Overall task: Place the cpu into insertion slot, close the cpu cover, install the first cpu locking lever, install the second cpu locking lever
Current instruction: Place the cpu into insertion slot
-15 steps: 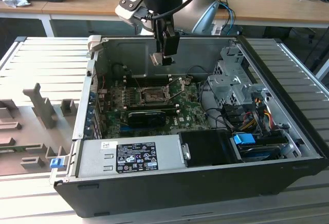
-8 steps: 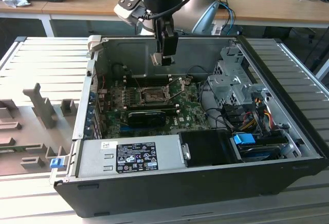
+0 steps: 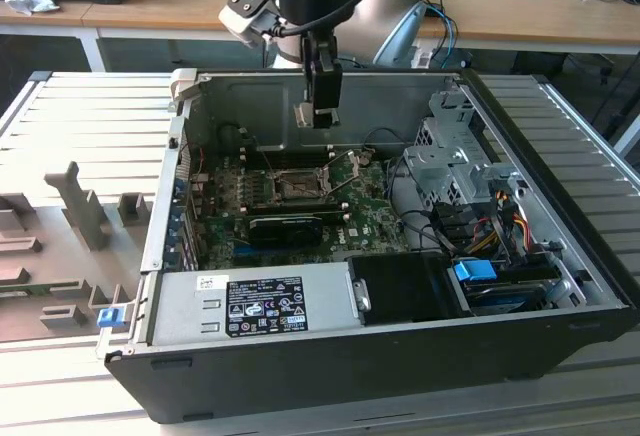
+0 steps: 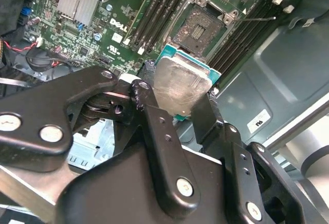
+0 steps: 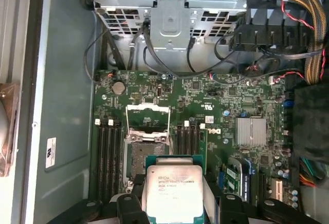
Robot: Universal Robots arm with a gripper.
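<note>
One black, open-sided metal computer case (image 3: pixel 400 366) is seen whole in the exterior view, lying on a ribbed grey table (image 3: pixel 90 106). Inside it one green circuit board (image 3: pixel 375 226) is laid flat. On that board one small square insertion slot (image 3: pixel 297 188) with a silver rim and dark centre is set. One grey box-shaped power supply (image 3: pixel 250 301) is placed well apart from the slot. One black two-fingered gripper (image 3: pixel 322 116) is held above the board near the slot, clear of it.

The wrist views give the closer detail. In the second wrist view the gripper (image 4: pixel 177 103) is seen clamped on one small flat square cpu (image 4: pixel 180 82) with a pale silver-grey metal face, gripped by two opposite edges. The cpu is held above the slot (image 4: pixel 200 26), apart from it, and the slot's dark centre is bare.

In the first wrist view one thin silver frame-shaped cpu cover (image 5: pixel 148 116) is seen lifted open at the slot's edge nearer the perforated grey drive cage (image 5: pixel 172 8). One ribbed silver heatsink (image 5: pixel 251 131) is seen further across the board from the slot.
</note>
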